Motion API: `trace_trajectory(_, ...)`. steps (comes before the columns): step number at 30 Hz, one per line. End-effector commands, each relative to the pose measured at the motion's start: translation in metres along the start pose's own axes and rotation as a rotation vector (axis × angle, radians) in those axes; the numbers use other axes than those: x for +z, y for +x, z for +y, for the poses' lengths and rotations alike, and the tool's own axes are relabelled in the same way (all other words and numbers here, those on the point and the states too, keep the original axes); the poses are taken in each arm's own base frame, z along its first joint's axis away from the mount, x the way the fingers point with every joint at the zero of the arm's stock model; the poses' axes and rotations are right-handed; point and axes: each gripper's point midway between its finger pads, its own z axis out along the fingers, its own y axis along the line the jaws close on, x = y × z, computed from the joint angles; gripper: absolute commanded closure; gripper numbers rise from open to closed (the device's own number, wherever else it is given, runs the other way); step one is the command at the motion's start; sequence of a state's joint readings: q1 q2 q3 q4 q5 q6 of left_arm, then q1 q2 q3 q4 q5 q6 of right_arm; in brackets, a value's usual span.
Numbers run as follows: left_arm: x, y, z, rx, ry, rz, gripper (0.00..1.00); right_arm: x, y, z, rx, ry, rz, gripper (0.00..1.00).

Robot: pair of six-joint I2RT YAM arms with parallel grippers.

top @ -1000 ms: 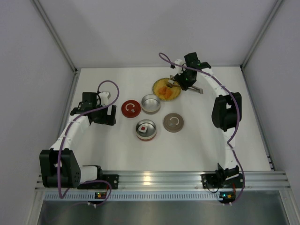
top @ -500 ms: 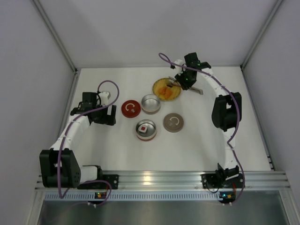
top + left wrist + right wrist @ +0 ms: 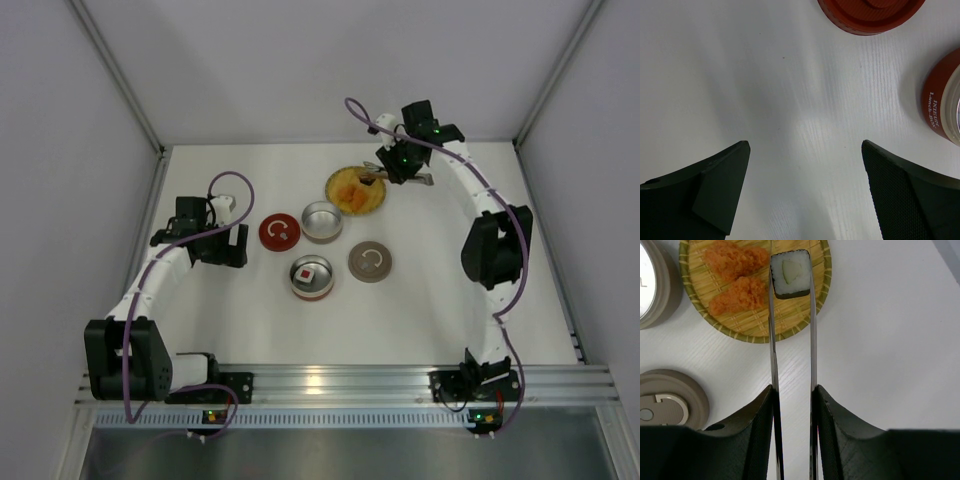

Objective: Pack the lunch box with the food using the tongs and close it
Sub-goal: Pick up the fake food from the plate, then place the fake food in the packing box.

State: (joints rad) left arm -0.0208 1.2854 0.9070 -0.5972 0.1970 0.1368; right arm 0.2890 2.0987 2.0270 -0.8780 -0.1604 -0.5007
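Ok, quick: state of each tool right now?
Left tool: open, holding nothing.
Right tool: closed on the tongs, which pinch a sushi piece.

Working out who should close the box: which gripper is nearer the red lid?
Left. The left gripper sits just left of the red lid; the right gripper is farther off, beside the woven plate.

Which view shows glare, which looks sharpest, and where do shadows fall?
Left wrist: a soft glare patch on the white table between the dark jaws. Right wrist: the white-and-black cube and tongs are sharp, the near jaws dark. Top external: even light, shadows faint, no glare.
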Motion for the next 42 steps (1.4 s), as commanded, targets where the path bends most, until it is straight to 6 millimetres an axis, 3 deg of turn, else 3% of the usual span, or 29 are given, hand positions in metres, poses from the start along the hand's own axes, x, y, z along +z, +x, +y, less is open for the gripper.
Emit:
trace_trajectory(1,-0.004,-0.012,-0.002,0.003,0.004,-0.055,0.02,-0.042,-0.018,-0.004,0.013,0.016,-0.087,0.82)
trace_trajectory(9,-0.006,-0.015,-0.001,0.002,-0.001,-0.063,0.02,-0.07,-0.027,0.014,0.015,-0.039,-0.131,0.84)
trace_trajectory(13,-0.008,-0.017,-0.003,0.0,0.008,-0.065,0.02,-0.095,-0.023,0.048,-0.004,-0.122,-0.149,0.84)
trace_trajectory(14,-0.008,-0.018,-0.003,0.0,0.011,-0.068,0.02,-0.111,-0.028,0.057,-0.015,-0.136,-0.184,0.84)
trace_trajectory(15,-0.009,-0.019,-0.004,0.001,0.014,-0.071,0.02,-0.111,-0.019,0.068,-0.011,-0.162,-0.168,0.84)
trace_trajectory(16,-0.01,-0.019,-0.005,0.0,0.017,-0.072,0.02,-0.125,-0.021,0.08,-0.029,-0.174,-0.192,0.84)
trace_trajectory(18,-0.011,-0.02,-0.004,-0.002,0.015,-0.076,0.02,-0.127,-0.009,0.1,-0.038,-0.212,-0.175,0.84)
trace_trajectory(20,-0.012,-0.019,-0.005,-0.005,0.018,-0.074,0.02,-0.143,-0.009,0.12,-0.062,-0.231,-0.211,0.84)
trace_trajectory(22,-0.014,-0.019,-0.005,-0.004,0.017,-0.081,0.02,-0.142,0.004,0.144,-0.064,-0.276,-0.188,0.84)
trace_trajectory(23,-0.014,-0.019,-0.005,-0.003,0.017,-0.082,0.02,-0.152,0.003,0.151,-0.073,-0.283,-0.211,0.84)
trace_trajectory(28,-0.017,-0.02,-0.006,-0.003,0.019,-0.089,0.02,-0.153,0.024,0.204,-0.096,-0.366,-0.191,0.84)
trace_trajectory(31,-0.018,-0.021,-0.007,-0.002,0.022,-0.094,0.02,-0.149,0.031,0.224,-0.113,-0.395,-0.181,0.84)
trace_trajectory(42,-0.019,-0.022,-0.006,0.008,0.023,-0.098,0.02,-0.137,0.026,0.253,-0.156,-0.441,-0.166,0.85)
